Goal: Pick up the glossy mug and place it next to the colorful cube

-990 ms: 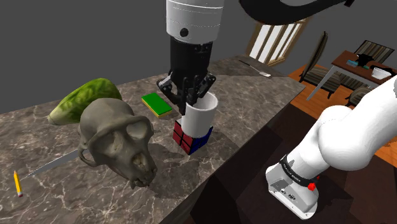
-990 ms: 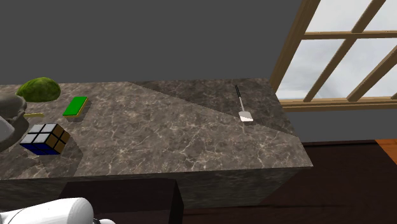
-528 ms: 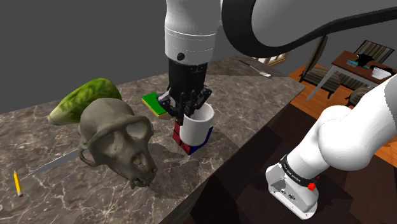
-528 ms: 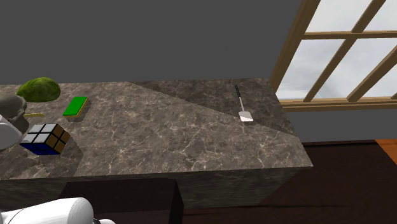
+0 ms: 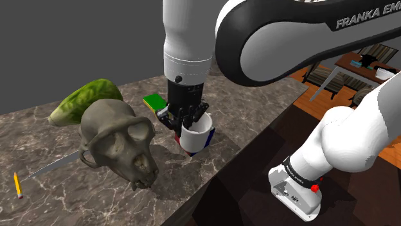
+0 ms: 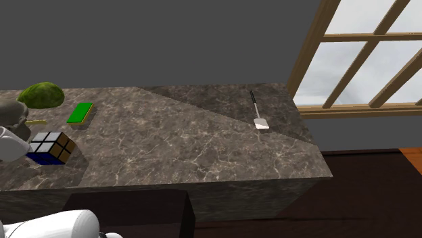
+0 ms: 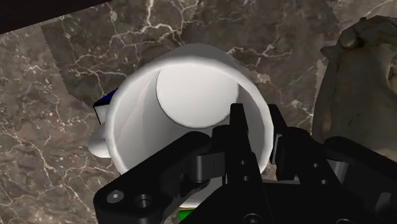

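Shoulder, second exterior and wrist views of the grasp. The white mug (image 5: 196, 133) is cut off at the second exterior view's left edge and, in the shoulder view, covers most of the colourful cube (image 6: 49, 147). Only the cube's red and blue edges show beneath it. Whether the mug's base touches the marble countertop (image 6: 203, 149) cannot be made out.

The arm comes down steeply from above, wrist near vertical. The gripper (image 7: 256, 124) pinches the mug's wall at the rim — one finger inside the cup, the other outside. The mug leans slightly and sits just beside the cube, overlapping it in all three views.

An ape skull (image 5: 122, 138) stands close on the shoulder view's left of the mug. Behind the skull lies a green leafy head (image 5: 83, 103), and near its base lie a knife (image 5: 54, 165) and a pencil (image 5: 18, 185). A green pad (image 6: 81, 112) lies just beyond the cube. A spatula (image 6: 259, 116) lies well apart, toward the window.
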You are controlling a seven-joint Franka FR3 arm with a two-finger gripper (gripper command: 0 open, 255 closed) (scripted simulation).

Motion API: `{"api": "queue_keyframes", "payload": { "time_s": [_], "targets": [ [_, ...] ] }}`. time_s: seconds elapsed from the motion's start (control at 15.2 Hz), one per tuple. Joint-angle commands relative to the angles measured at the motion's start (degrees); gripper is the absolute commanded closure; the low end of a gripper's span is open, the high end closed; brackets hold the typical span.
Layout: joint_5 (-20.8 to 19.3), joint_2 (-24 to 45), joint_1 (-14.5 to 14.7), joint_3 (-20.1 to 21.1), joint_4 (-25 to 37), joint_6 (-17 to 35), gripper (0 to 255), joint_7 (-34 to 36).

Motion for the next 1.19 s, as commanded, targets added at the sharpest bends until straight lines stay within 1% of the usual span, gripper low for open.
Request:
{"api": "queue_keyframes", "payload": {
  "time_s": [0.0, 0.73, 1.12],
  "targets": [
    [-0.3, 0.6, -0.2, -0.1, -1.4, 1.3, 255, 0.0],
    [-2.6, 5.0, -0.2, 0.9, -6.2, 9.8, 255, 1.7],
    [-2.6, 5.0, -0.3, 0.9, -6.2, 9.8, 255, 1.7]
  ]
}}
